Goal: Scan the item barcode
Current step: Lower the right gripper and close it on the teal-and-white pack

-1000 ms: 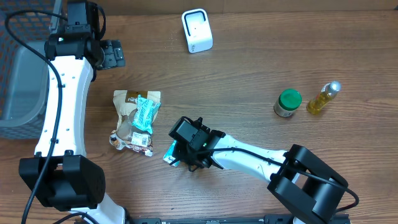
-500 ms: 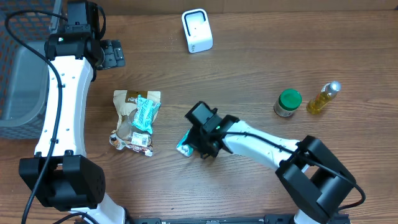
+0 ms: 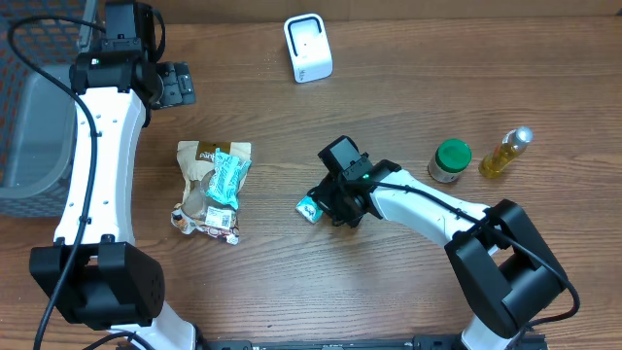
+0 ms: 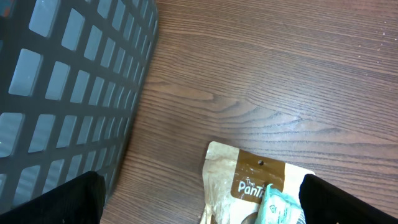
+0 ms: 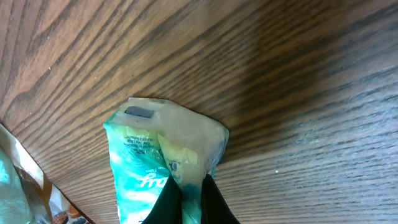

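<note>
Wooden table (image 3: 389, 97), overhead view. We noted the scanner (image 3: 308, 47) at the far edge and the teal packet (image 3: 309, 207) near mid-table, well apart from it. The right gripper (image 3: 328, 207) was clamped on a fold of the packet. The left gripper (image 3: 175, 85) hung spread wide and empty near the basket (image 3: 29, 117). A brown bag (image 3: 212, 185) lay near the packet, not touching it.

Left wrist view. We saw only the basket wall and the bag's top. The fingers (image 4: 62, 199) sat at the frame corners with nothing between them.

Right wrist view. The fingertips (image 5: 166, 200) were pinched on a fold of the packet, and the body spread out beyond them. We could not tell whether it touched the table. We judged it light, soft, crinkly film, probably slippery. A hold on a fold suited it, though the body might swing or fold over the barcode, which we could not find.
</note>
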`<state>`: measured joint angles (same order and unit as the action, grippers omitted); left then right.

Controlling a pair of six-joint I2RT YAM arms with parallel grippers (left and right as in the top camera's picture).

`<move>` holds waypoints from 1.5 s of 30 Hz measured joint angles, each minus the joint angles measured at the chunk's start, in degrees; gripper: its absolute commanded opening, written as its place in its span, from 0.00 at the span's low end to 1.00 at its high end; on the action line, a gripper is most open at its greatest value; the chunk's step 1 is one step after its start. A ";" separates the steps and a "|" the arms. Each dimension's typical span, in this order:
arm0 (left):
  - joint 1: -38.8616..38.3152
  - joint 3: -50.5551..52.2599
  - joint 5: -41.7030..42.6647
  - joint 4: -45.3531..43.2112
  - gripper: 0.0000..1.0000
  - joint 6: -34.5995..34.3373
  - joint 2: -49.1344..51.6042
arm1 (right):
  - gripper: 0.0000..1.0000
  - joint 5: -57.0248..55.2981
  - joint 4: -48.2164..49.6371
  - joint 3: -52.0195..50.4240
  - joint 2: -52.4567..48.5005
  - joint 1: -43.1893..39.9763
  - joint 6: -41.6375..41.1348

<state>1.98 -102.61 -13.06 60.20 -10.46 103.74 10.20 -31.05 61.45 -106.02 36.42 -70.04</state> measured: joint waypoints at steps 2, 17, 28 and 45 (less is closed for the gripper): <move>0.00 0.00 0.00 0.00 1.00 0.00 0.00 | 0.04 -0.09 0.02 0.00 0.00 -0.04 -0.02; 0.00 0.00 0.00 0.00 1.00 0.00 0.00 | 0.08 -0.11 -0.04 0.00 0.00 -0.07 0.00; 0.00 0.00 0.00 0.00 0.99 0.00 0.00 | 0.08 -0.13 -0.07 0.00 0.00 -0.07 -0.02; 0.00 0.00 0.00 0.00 1.00 0.00 0.00 | 0.08 -0.15 -0.07 0.00 0.00 -0.04 -0.02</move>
<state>1.98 -102.61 -13.06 60.20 -10.46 103.74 10.04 -31.11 61.45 -106.02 36.38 -70.06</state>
